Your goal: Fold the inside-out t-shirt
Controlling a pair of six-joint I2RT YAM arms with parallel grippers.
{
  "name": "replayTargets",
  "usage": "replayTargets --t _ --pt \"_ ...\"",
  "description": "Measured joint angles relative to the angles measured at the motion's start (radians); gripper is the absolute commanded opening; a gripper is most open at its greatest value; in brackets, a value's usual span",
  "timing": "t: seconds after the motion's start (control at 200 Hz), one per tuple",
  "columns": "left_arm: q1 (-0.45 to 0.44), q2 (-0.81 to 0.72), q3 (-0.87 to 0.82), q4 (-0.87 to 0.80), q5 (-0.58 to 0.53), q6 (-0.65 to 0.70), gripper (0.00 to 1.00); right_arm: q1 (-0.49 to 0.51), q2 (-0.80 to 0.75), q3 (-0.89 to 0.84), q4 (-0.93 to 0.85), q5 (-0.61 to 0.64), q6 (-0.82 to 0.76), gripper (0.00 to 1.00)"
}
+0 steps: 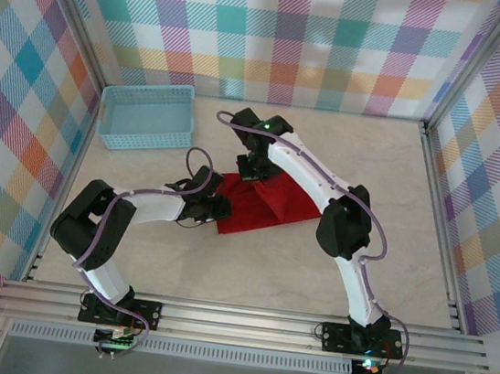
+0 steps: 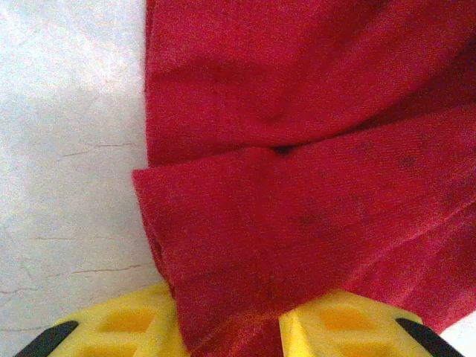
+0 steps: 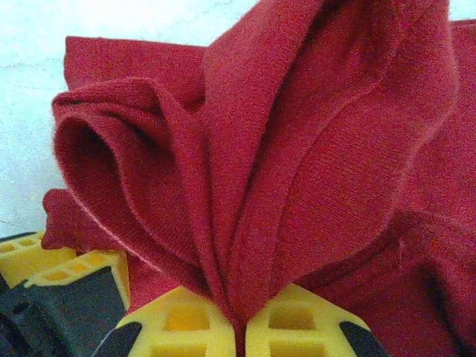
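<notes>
The inside-out t-shirt [image 1: 270, 206] is a plain red cloth lying in a folded bundle on the middle of the table. My left gripper [image 1: 214, 206] is at its left edge. In the left wrist view the left gripper [image 2: 227, 327] is partly open around a thick fold of the t-shirt [image 2: 297, 149], which packs the gap between the yellow fingers. My right gripper [image 1: 253, 171] is at the bundle's far edge. There, in the right wrist view, the right gripper [image 3: 239, 327] is shut on the t-shirt [image 3: 335, 149], whose layers rise bunched from the jaws.
A light-blue basket [image 1: 147, 116] stands at the back left of the pale table [image 1: 248, 270]. Checked walls close in the back and both sides. A metal rail [image 1: 242, 320] runs along the near edge by the arm bases.
</notes>
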Motion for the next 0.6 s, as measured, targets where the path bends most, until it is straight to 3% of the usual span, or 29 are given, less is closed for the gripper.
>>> replayTargets --t 0.22,0.365,0.48,0.6 --pt "-0.003 -0.009 -0.019 0.024 -0.002 -0.007 0.35 0.000 0.061 0.017 0.031 -0.033 0.026 0.01" --pt "-0.008 -0.013 -0.031 0.043 -0.013 -0.011 0.35 0.000 0.113 0.054 0.039 -0.056 0.035 0.07" --pt "-0.008 -0.014 -0.032 0.046 -0.016 -0.012 0.36 0.000 0.122 0.061 0.043 -0.083 0.044 0.23" --pt "-0.015 -0.034 -0.046 0.055 -0.021 -0.016 0.43 0.000 0.122 0.085 0.043 -0.116 0.048 0.44"
